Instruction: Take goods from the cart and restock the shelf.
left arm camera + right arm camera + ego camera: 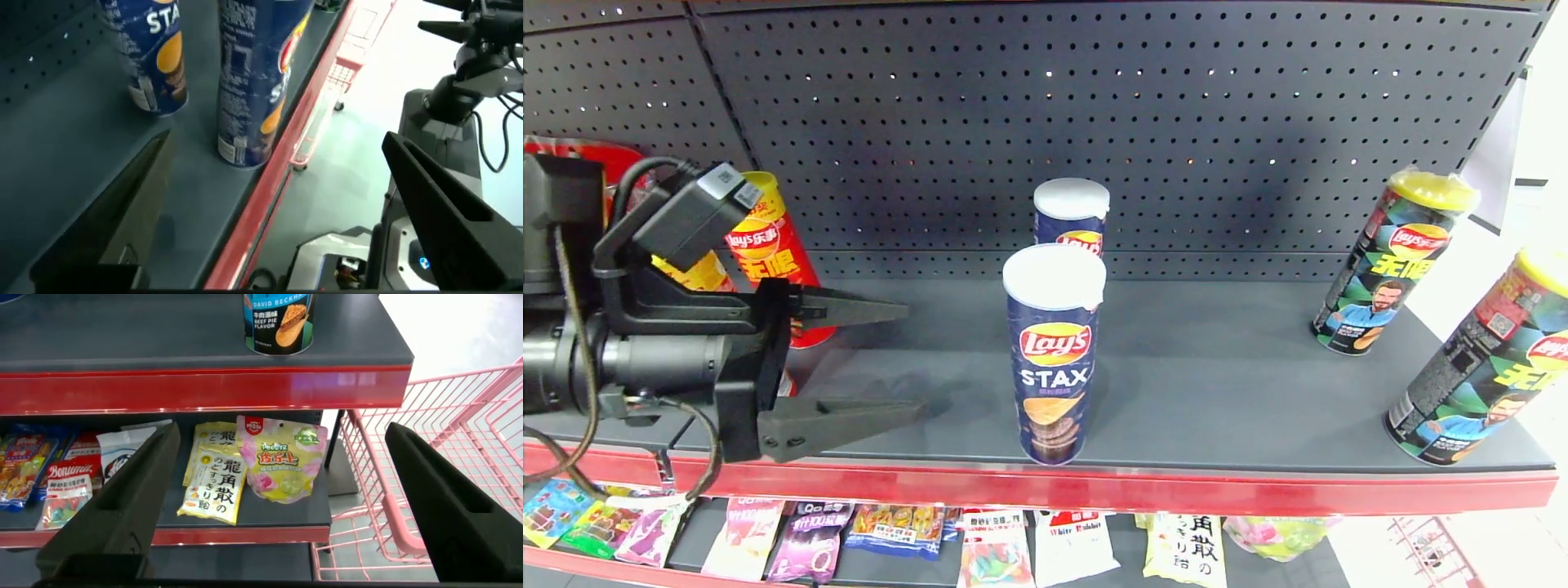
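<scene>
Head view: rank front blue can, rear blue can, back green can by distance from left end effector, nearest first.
1. Front blue can, centre front, just beyond the left end effector.
2. Rear blue can, directly behind the first.
3. Back green can, far right.

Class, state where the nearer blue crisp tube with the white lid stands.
Head view: the nearer blue crisp tube stands mid-shelf by the red front edge, before the second blue tube, right of the left gripper.

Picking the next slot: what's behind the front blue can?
Another blue can, white-lidded, its lower body hidden by the front can; then the pegboard.
</scene>
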Available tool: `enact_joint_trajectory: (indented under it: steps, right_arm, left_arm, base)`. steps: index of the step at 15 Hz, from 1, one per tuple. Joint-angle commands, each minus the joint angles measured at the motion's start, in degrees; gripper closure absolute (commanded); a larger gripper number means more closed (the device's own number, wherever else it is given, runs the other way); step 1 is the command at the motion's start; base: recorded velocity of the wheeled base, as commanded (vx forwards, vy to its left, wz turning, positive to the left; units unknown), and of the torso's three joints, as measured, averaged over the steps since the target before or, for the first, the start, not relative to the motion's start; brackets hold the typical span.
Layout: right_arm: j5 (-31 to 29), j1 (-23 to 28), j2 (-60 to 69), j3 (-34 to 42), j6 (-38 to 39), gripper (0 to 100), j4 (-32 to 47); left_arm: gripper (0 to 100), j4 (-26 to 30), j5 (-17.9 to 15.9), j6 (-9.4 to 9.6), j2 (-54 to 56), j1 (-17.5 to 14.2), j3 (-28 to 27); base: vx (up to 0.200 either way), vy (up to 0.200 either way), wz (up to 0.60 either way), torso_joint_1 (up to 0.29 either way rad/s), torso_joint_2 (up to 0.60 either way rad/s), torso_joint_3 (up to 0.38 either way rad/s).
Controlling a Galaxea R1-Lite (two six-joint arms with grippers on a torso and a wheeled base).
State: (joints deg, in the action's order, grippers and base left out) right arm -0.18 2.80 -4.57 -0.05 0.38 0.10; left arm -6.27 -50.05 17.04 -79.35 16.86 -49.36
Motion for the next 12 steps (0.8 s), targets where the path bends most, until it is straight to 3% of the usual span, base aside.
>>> enact_joint_trajectory:
  steps: [1, 4, 12]
  right_arm:
    - [0.0, 0.0, -0.1, 0.0, 0.1, 0, 0.0]
    - [0.0, 0.0, -0.1, 0.0, 0.1, 0, 0.0]
    - [0.0, 0.0, -0.1, 0.0, 0.1, 0, 0.0]
  left_arm:
    - [0, 0.0, -0.2, 0.18, -4.6, 1.1, -3.2]
    - [0, -0.1, -0.2, 0.18, -8.7, 2.1, -7.6]
    - [0, -0.1, 0.9, 0.36, -14.5, 5.6, -13.1]
  base:
    - [0.0, 0.0, 0.0, 0.0, 0.0, 0.0]
    - [0.0, 0.0, 0.0, 0.0, 0.0, 0.0]
    - [0.0, 0.0, 0.0, 0.0, 0.0, 0.0]
